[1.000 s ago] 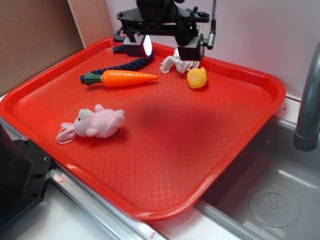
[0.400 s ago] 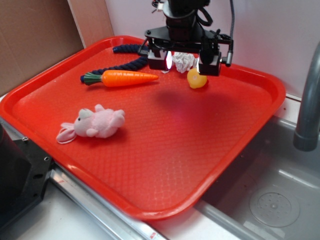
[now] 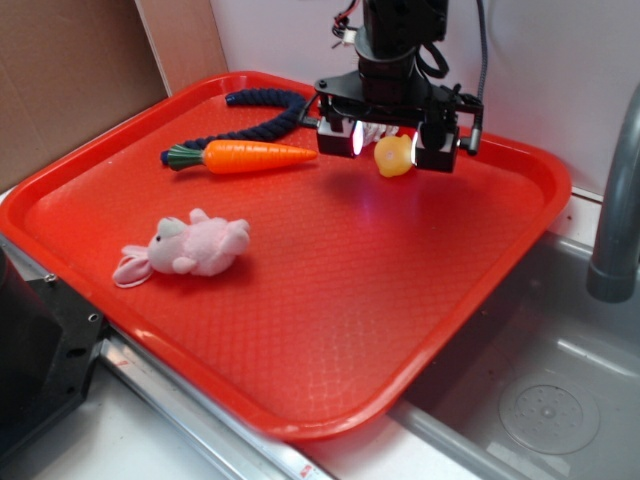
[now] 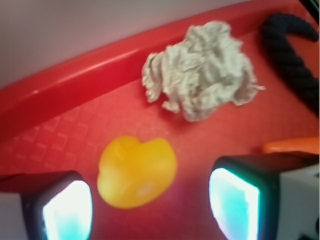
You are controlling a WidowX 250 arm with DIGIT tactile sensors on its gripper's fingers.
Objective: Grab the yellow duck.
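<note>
My gripper (image 3: 388,142) hangs over the far part of the red tray (image 3: 330,330), and its two fingers (image 3: 338,137) stand wide apart with nothing between them in my grasp. In the wrist view the gripper (image 4: 150,207) shows its two pads (image 4: 67,212) at the bottom corners, glowing pale. The yellow duck (image 4: 136,172) lies on the tray floor between them, closer to the left pad in that view, and I cannot tell whether either pad touches it. In the exterior view the yellow duck (image 3: 393,156) sits between my fingers, just beside the right one, near the far rim of the tray.

Just behind the duck, toward the far rim, lies a crumpled white cloth (image 4: 200,70), apart from the duck. In the exterior view it is mostly hidden behind my fingers. To the left of my gripper a dark blue rope (image 3: 262,108) curves along the far left part of the tray, and the orange toy carrot (image 3: 245,156) with its green top lies just in front of it, pointing right toward my left finger. The pink plush rabbit (image 3: 185,247) lies on the near left part of the tray, well apart from the duck. To the right of the tray there are a grey sink (image 3: 550,380) and a grey faucet pipe (image 3: 615,200).
</note>
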